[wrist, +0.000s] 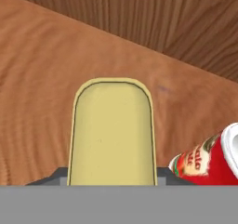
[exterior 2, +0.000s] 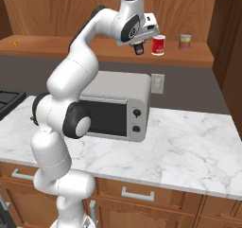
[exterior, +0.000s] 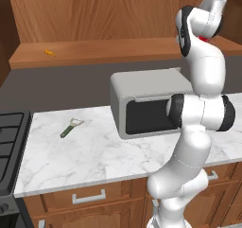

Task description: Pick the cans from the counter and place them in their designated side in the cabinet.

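Arm reaches high over cabinet (exterior 2: 198,57); end effector (exterior 2: 138,48) clamped on blue can (wrist: 111,132), beside red can (exterior 2: 158,45).

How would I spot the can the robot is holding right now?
Look at the long brown wooden shelf above the grey microwave. The gripper holds a squat dark blue can with a yellow top just left of the standing red can; a pale greenish can stands further right.
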Available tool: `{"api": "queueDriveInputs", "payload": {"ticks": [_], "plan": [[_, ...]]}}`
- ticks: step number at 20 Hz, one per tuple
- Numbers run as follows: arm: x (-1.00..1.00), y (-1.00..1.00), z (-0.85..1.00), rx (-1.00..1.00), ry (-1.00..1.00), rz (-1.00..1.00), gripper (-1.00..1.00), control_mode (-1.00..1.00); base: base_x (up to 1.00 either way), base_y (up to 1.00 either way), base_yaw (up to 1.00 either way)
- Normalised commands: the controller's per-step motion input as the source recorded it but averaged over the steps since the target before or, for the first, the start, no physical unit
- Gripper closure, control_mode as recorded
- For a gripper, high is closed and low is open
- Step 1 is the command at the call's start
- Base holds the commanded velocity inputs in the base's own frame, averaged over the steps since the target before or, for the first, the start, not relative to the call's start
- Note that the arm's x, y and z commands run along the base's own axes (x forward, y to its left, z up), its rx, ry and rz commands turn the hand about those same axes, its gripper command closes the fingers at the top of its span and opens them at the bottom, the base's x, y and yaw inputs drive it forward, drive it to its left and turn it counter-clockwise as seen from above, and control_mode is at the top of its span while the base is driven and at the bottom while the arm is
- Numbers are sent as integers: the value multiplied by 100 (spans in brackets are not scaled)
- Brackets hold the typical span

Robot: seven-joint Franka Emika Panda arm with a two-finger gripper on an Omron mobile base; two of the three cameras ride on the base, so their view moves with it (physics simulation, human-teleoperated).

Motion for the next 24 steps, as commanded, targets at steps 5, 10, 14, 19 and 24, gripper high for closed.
{"api": "queueDriveInputs", "payload": {"ticks": [5,10,14,19,24], "plan": [[15,-4,-9,0,6,0,-100,-100,0,0,0],[10,-8,-1,0,3,0,-100,-100,0,0,0],[0,-18,0,0,0,0,-100,-100,0,0,0],[-6,-17,0,1,-2,0,-100,-100,0,0,0],[-36,-14,0,3,-6,1,-100,-100,0,0,0]]}}
